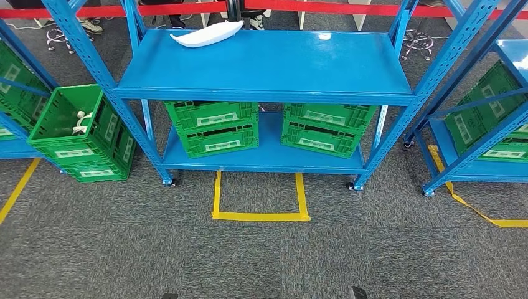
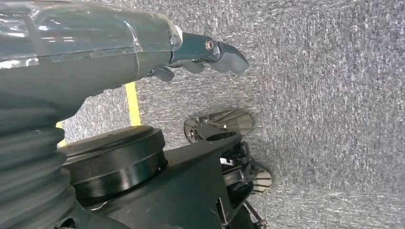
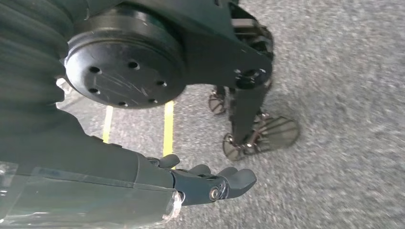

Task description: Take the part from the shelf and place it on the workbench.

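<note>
— Both hands hang over the grey carpet floor (image 2: 325, 95). Is either holding anything?

— No. The left hand (image 2: 203, 52) has its fingers loosely extended and apart, with nothing in them. The right hand (image 3: 210, 183) is the same: fingers apart, empty.

— And the part?

— The white curved plastic part (image 1: 208, 34) lies on the top board of the blue metal shelf (image 1: 268, 65), toward its back left corner. Under that board, four green plastic crates (image 1: 215, 128) sit in two stacks. On the floor before the shelf is a yellow tape outline (image 1: 260, 215).

Bright even overhead light, glare spot on blue shelf (image 1: 324, 36), wrist views motion-blurred, soft shadows
</note>
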Controlling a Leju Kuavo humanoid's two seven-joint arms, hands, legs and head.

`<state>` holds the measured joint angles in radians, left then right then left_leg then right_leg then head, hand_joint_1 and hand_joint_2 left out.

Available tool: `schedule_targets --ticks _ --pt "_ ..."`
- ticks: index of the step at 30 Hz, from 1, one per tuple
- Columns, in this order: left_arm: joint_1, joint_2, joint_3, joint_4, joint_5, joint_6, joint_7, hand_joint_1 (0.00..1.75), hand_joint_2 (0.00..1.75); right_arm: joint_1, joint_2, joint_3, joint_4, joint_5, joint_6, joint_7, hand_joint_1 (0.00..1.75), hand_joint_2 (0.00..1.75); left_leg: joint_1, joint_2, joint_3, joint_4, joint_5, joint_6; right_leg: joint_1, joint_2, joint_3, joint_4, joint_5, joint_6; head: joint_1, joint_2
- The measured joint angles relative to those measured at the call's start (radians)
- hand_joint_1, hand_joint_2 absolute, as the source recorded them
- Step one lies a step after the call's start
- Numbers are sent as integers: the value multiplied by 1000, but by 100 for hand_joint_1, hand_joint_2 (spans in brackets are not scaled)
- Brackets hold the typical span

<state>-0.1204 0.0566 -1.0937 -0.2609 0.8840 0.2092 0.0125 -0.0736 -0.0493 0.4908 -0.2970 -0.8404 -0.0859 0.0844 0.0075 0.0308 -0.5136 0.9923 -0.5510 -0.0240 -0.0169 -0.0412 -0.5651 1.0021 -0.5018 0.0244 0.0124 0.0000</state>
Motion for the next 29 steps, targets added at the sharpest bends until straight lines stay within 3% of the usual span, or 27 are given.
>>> schedule_targets --ticks 7,29 --pt "-1 1 -3 1 -67 78 150 0 175 -3 23 51 15 31 10 45 0 175 0 0 0 0 0 0 0 1 1 0 0 0 0 0" --pt "-1 11 -9 5 -65 127 205 0 175 -16 46 179 38 68 11 109 0 175 0 0 1 0 0 0 0 1 1 0 0 0 -1 0"
